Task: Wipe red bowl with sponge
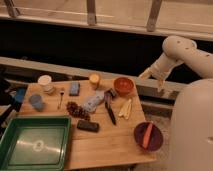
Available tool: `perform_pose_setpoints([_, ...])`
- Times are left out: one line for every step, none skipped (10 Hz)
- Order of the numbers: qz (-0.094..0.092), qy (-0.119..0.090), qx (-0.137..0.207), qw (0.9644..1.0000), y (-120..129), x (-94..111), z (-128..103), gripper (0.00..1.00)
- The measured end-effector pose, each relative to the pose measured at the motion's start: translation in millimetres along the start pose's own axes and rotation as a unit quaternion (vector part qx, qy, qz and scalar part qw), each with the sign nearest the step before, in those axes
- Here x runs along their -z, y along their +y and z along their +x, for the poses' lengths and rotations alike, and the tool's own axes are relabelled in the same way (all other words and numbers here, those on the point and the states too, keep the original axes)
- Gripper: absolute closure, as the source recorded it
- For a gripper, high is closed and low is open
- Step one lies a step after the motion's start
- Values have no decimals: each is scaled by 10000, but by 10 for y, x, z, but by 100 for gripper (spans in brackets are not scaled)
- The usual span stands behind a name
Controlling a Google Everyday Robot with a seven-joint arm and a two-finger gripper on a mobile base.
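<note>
The green tray [35, 145] and the black block [87, 126] on the near side are not involved. The sponge [74, 88] lies flat toward the far left of the table [115, 145], well apart from the red bowl [123, 85] to its right. The gripper [152, 80] hangs beyond the far right edge, fingers spread and empty. Route it above the bowl, then lower it squarely over the sponge, clear of the grey-blue cloth [93, 102].

arm [186, 54]: bent, up at 2 o'clock | gripper [152, 79]: at 3 o'clock, pointing down-left | fingers: spread apart
</note>
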Motion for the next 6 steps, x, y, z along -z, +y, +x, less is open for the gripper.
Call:
perform_pose_setpoints([-2, 1, 0, 10000, 1, 0, 0, 24])
perform_pose_setpoints([-1, 1, -1, 10000, 0, 0, 0, 24])
perform_pose_setpoints([0, 0, 0, 10000, 0, 0, 0, 24])
perform_pose_setpoints([0, 0, 0, 10000, 0, 0, 0, 24])
perform_pose_setpoints([40, -25, 21, 10000, -14, -3, 7, 24])
perform_pose_setpoints([108, -156, 87, 9998, -45, 4, 32, 24])
